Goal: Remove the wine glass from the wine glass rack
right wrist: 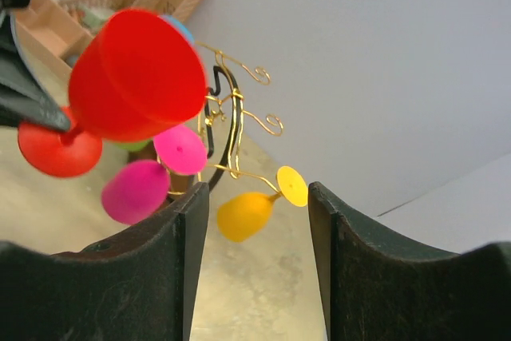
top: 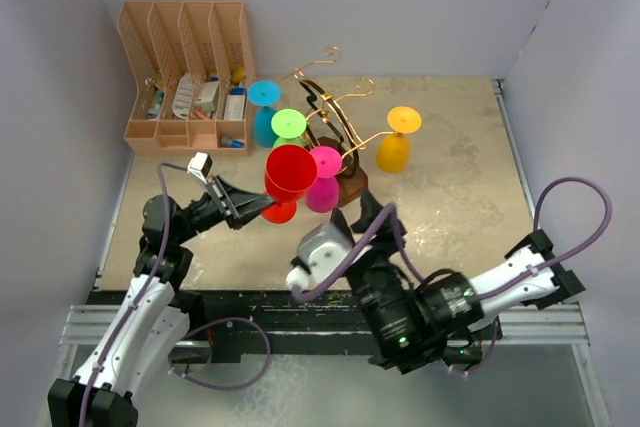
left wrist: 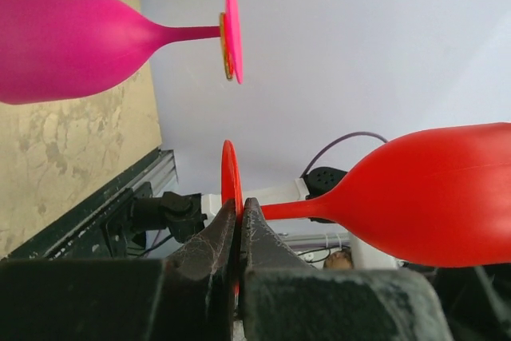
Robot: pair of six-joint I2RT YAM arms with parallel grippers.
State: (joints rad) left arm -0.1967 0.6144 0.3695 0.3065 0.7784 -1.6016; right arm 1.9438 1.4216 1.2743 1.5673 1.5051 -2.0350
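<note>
The left gripper (left wrist: 239, 212) pinches the red glass (top: 291, 172) by its flat foot (the easiest part to clamp), holding it aloft, clear of the rack (top: 351, 185), on its near left. The right gripper (right wrist: 259, 196) gapes empty.

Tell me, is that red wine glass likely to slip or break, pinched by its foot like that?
The red wine glass looks like opaque plastic, so it is probably light and not brittle. The left gripper pinches only the thin foot's edge, with the bowl well clear of the grip, so it may pivot or slip.
</note>
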